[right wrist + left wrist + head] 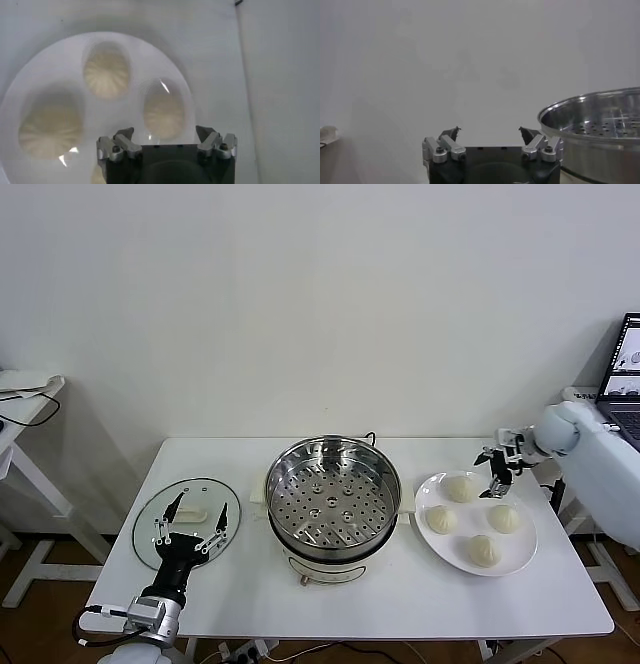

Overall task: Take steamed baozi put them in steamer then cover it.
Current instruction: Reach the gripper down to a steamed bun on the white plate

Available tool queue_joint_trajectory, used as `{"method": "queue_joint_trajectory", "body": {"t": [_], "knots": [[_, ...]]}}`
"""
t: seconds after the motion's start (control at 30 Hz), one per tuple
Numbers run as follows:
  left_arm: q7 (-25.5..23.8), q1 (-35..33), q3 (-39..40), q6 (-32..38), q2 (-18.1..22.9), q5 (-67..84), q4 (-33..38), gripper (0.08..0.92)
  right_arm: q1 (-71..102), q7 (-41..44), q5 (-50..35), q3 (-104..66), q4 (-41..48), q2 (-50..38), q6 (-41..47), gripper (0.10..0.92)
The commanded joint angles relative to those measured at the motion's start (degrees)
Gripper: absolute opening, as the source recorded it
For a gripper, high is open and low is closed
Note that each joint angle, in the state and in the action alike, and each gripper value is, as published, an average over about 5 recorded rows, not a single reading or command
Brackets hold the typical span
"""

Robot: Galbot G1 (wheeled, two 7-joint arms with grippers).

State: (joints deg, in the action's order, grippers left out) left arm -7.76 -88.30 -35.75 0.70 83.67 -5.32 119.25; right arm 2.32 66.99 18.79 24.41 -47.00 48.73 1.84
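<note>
Right gripper (497, 467) hovering over the far edge of the plate (520, 562), jaws spread, gripping nothing; in the right wrist view (165, 136) looking straight down on the buns, nearest one sitting just ahead of the fingertips. Judging this as lining up for the first pick. Four steamed baozi (483, 550) all sitting on the plate, just right of the steamer (333, 496), none loaded yet. Steamer standing mid-table, perforated tray bare, showing at the edge of the left wrist view too (592, 132). Cover (186, 519) lying flat on the table (400, 609), left of the steamer, not touching it. Left gripper (190, 529) idling over the cover, jaws open (490, 134), carrying nothing. Nothing done so far: four transfers pending, then lidding.
</note>
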Motion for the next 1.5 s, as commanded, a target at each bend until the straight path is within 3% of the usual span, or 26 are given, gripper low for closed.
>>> {"method": "queue_joint_trajectory", "body": {"t": [0.03,1.0,1.27,1.5], "knots": [[-0.02,-0.17,-0.05,0.14,0.04,-0.05,-0.07,0.823,-2.80,2.09,8.39,0.78,10.20,7.80,-1.78,0.823],[0.17,-0.76,0.41,0.54,0.85,-0.87,0.61,0.823,-0.53,-1.96,14.59,-4.98,14.42,11.48,-4.08,0.820],[0.26,-0.66,0.42,0.57,0.85,-0.86,0.63,0.823,-0.37,-2.01,14.80,-4.83,14.17,11.29,-4.24,0.700],[0.40,-0.57,0.40,0.56,0.86,-0.77,0.99,0.823,-0.13,-1.98,14.40,-4.76,13.06,10.86,-4.46,0.671]]}}
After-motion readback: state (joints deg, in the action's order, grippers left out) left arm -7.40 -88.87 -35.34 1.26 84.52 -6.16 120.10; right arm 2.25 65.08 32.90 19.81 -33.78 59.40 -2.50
